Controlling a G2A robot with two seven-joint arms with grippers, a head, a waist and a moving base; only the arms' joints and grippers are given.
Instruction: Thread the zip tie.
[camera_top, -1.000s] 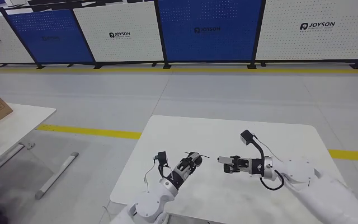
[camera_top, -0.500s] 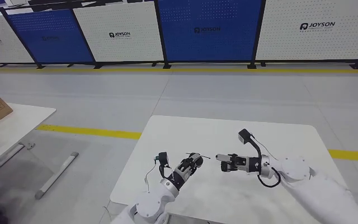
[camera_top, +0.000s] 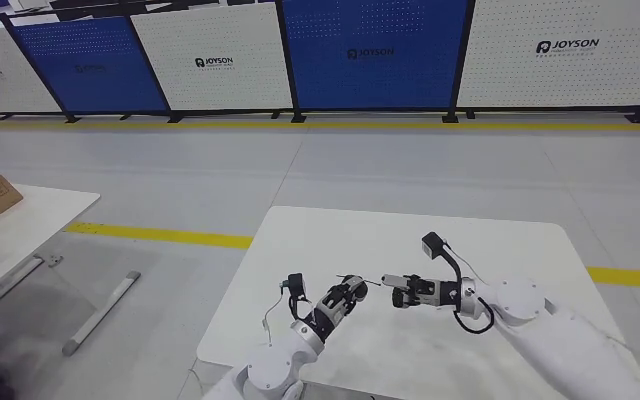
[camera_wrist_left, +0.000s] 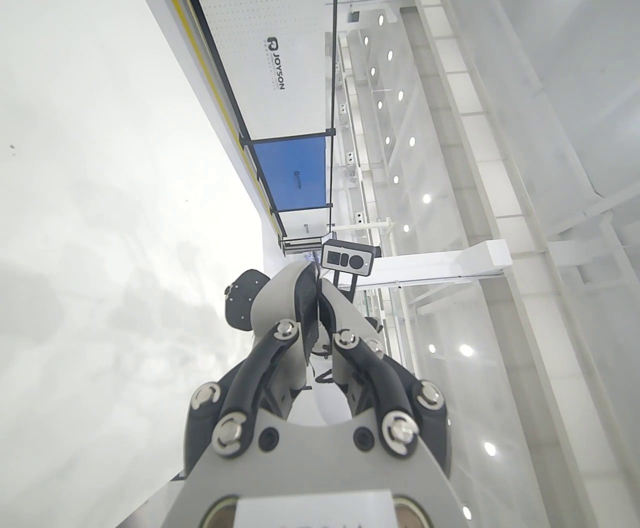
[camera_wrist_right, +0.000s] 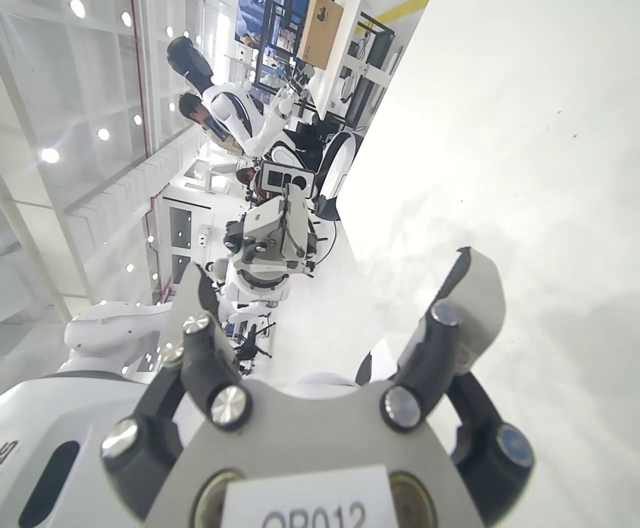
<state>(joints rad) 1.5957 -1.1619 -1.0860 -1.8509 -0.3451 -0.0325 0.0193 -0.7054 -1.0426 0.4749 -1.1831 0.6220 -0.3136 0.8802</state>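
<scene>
Holding the zip tie (camera_top: 368, 283) in the left gripper (camera_top: 352, 290) above the white table (camera_top: 330, 230).

The left gripper is clamped on the thin black zip tie. In the left wrist view its dark ribbed pads (camera_wrist_left: 306, 300) meet with no gap between them. A short end of the tie sticks out past the left gripper's fingertips. It points toward the right gripper (camera_top: 392, 287), which is just beside the left gripper and faces it without touching it. The right gripper's fingers (camera_wrist_right: 470, 280) stand wide apart, with nothing between them. The free tip of the tie is near these fingers — whether it touches them cannot be told. The table lies below the left gripper.
</scene>
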